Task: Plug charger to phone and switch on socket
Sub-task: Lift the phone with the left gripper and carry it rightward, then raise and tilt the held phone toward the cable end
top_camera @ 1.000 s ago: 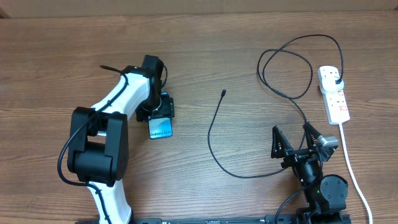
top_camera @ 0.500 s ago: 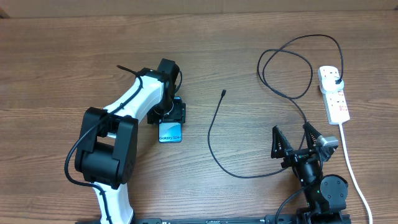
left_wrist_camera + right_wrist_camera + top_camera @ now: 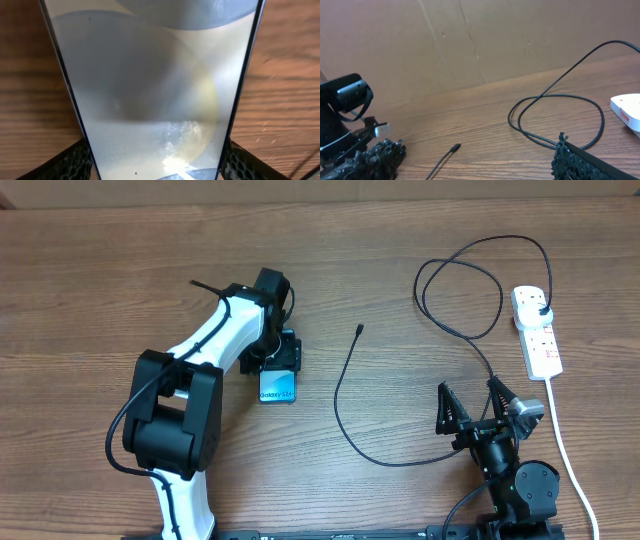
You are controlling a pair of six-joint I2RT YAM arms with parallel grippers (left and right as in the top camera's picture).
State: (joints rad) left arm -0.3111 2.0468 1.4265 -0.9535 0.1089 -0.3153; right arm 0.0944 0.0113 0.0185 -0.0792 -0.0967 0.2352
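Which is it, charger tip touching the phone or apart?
Apart. Overhead view shows bare table between the charger tip and the phone.

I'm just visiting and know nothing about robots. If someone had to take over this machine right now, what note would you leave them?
Left gripper: shut on the phone, left of centre, screen up.
Right gripper: open, empty, near its base.
Charger: black plug sits in the socket at the far right; its connector tip lies free on the table, right of the phone.
Done: phone grasped.
Left: join tip to phone, switch the socket on; switch state not readable.
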